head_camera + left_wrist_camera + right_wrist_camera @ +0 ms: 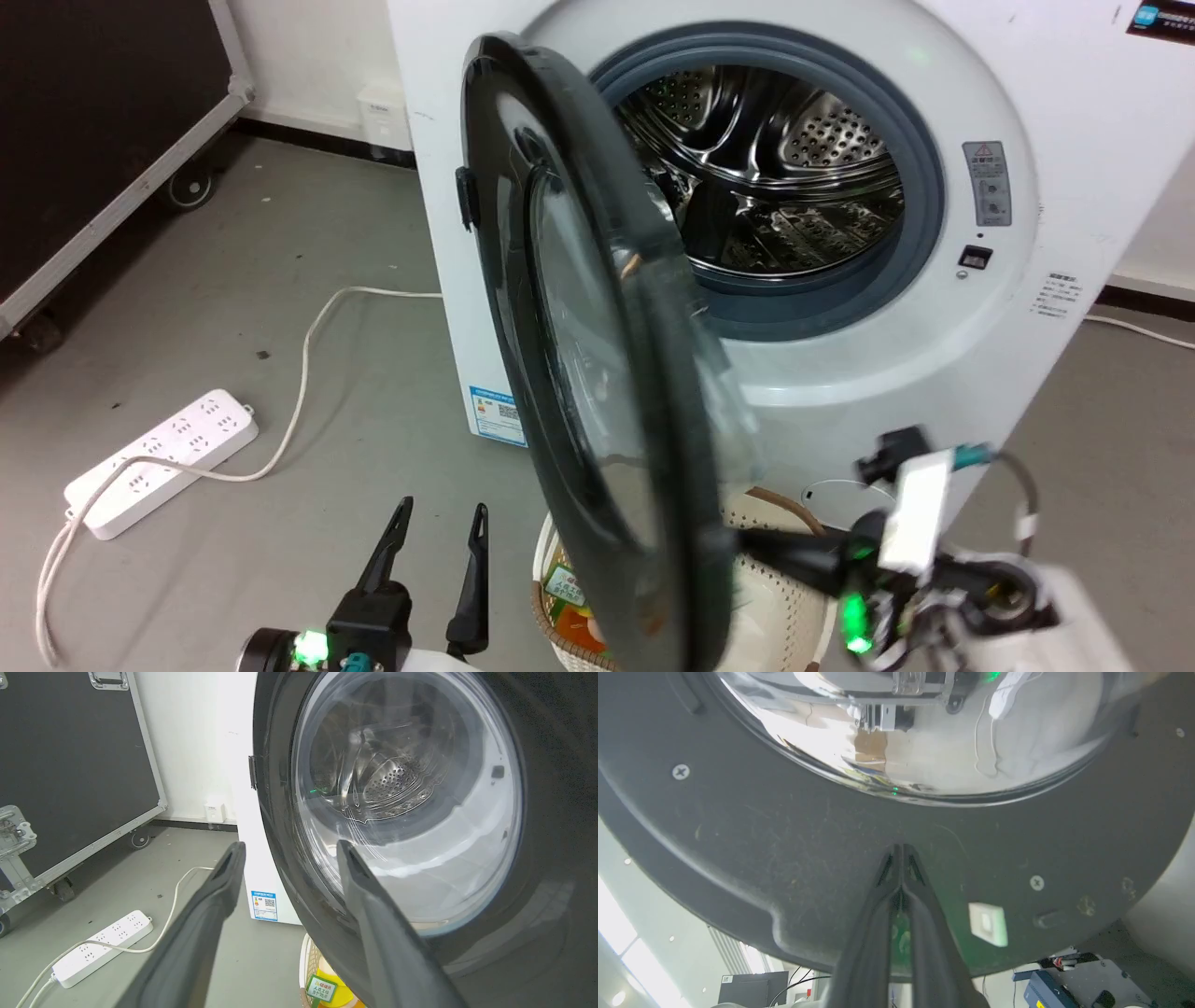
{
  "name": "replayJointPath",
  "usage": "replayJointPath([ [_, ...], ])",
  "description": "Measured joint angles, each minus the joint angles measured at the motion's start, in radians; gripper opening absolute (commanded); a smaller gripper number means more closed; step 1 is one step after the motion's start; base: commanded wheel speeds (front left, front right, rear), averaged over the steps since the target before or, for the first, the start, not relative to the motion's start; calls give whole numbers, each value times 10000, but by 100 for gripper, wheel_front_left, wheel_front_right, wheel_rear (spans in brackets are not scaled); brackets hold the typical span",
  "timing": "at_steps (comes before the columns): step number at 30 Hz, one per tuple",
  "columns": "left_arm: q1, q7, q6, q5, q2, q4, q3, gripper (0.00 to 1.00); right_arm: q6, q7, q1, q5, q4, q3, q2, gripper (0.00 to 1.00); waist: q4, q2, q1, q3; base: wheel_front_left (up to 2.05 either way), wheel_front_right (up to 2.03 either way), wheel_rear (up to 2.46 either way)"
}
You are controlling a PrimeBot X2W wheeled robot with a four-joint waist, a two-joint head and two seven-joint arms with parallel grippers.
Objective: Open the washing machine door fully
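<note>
Visibly, left fingers (390, 546) spread, right fingers (873, 942) pressed together behind washing machine door (579, 355); blue label (497, 411) illegible.

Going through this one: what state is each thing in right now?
washing machine door: partly open, swung out from the washing machine
drum: no laundry visible
left gripper: open, holding nothing
right gripper: shut, tips at the door's inner face
basket: holds packets

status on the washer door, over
Copy: washing machine door partway open. Then left claw open, clear of it; right claw shut, tips against its inner face. A cream basket sits under its lower edge.
</note>
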Motion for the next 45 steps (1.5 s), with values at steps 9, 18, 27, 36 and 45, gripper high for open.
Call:
replayJointPath([
  [9, 58, 0, -75, -4, 96, -25, 130, 100, 0, -1697, 857, 1024, -1331, 2138, 38, 0, 178, 0, 1, 84, 0, 0, 0],
  [18, 148, 0, -405, -288, 184, -111, 408, 100, -2, -4142, 1021, -79, -3053, 1331, -328, 100, -120, 0, 1, 110, 0, 0, 0],
  [27, 145, 0, -786, -462, 242, -328, 838, 100, 2, -10822, 2932, -7369, -6514, 1049, -2650, 100, -970, 0, 2, 134, 0, 0, 0],
  [36, 368, 0, -1168, -602, 211, -355, 1066, 100, 2, -13008, 5226, -12090, -5559, -1064, -610, 100, -1431, 0, 1, 137, 0, 0, 0],
  [45, 393, 0, -1308, -518, 169, -435, 1058, 100, 2, -13137, 5728, -12953, -5173, -1383, -88, 100, -1447, 0, 1, 196, 0, 0, 0],
])
